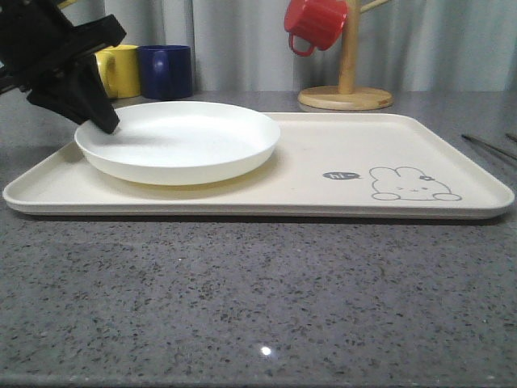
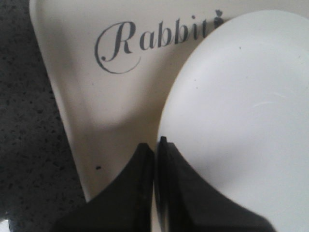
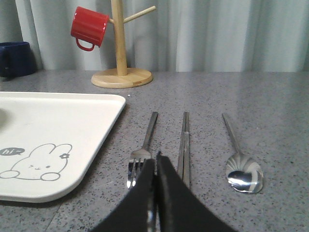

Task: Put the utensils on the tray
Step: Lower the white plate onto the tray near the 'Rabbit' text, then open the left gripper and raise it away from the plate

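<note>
Left gripper point(image 2: 154, 147) fingers pinch the white plate point(image 1: 182, 139) rim on the tray point(image 1: 339, 166); right gripper point(image 3: 155, 166), fingers closed empty, must next open over the fork point(image 3: 142, 152).

My left gripper point(image 1: 107, 123) is a matte black assembly of angular, blocky housings that narrow to a wedge-shaped tip, with small screw heads discernible on the faces shown in the front view. In the left wrist view its two black fingers point(image 2: 181, 193) are smooth, flat-sided blades, broad at the base and tapering to blunt points. My right gripper point(image 3: 155, 162) carries fingers point(image 3: 171, 198) of the same matte black, tapered blade form.
</note>
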You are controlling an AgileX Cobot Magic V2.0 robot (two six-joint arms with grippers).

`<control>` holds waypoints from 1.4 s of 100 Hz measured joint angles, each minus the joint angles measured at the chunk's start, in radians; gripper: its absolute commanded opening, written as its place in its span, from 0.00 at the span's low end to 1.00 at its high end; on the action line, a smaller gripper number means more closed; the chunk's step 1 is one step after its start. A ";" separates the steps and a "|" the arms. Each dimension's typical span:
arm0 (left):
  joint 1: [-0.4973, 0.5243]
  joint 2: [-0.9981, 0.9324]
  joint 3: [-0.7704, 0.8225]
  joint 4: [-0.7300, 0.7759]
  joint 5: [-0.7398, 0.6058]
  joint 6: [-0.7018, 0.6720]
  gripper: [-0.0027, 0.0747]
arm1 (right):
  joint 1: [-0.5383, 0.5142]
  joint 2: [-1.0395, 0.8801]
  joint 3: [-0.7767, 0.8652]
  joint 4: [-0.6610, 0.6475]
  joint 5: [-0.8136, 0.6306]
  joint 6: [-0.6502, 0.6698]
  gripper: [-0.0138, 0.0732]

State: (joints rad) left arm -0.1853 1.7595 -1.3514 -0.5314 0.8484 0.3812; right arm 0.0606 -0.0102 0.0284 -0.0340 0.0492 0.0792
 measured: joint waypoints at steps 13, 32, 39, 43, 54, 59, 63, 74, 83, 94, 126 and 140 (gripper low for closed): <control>0.000 0.004 0.000 0.002 0.000 0.000 0.01 | 0.000 0.000 0.000 0.000 0.000 0.000 0.08; 0.000 0.004 0.000 0.003 -0.006 0.000 0.03 | 0.000 0.000 0.000 0.000 0.000 0.000 0.08; 0.000 0.004 0.000 0.004 -0.006 0.000 0.09 | 0.000 0.000 0.000 0.000 0.000 0.000 0.08; 0.000 0.004 0.000 0.004 -0.006 0.000 0.15 | 0.000 0.000 0.000 0.000 0.000 0.000 0.08; 0.000 0.004 -0.002 0.004 -0.007 0.000 0.34 | 0.000 0.000 0.000 0.000 0.000 0.000 0.08; 0.000 0.004 -0.002 0.004 -0.007 0.000 0.42 | 0.000 0.000 0.000 0.000 0.000 0.000 0.08; 0.000 0.004 -0.002 0.004 -0.007 0.000 0.46 | 0.000 0.000 0.000 0.000 0.000 0.000 0.08; 0.000 0.004 -0.002 0.004 -0.012 0.001 0.49 | 0.000 0.000 0.000 0.000 0.000 0.000 0.08; 0.000 -0.006 -0.002 0.004 -0.031 0.001 0.49 | 0.000 0.000 0.000 0.000 0.000 0.000 0.08; 0.000 -0.049 -0.002 0.004 -0.074 0.001 0.49 | 0.000 0.000 0.000 0.000 0.000 0.000 0.08; 0.000 -0.315 0.113 0.041 -0.260 0.004 0.49 | 0.000 0.000 0.000 0.000 0.000 0.000 0.08; 0.000 -0.485 0.270 0.078 -0.367 0.018 0.49 | 0.000 0.000 0.000 0.000 0.000 0.000 0.08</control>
State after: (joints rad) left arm -0.1853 1.2750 -1.0811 -0.4536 0.4817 0.3992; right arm 0.0606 -0.0102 0.0284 -0.0340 0.0492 0.0792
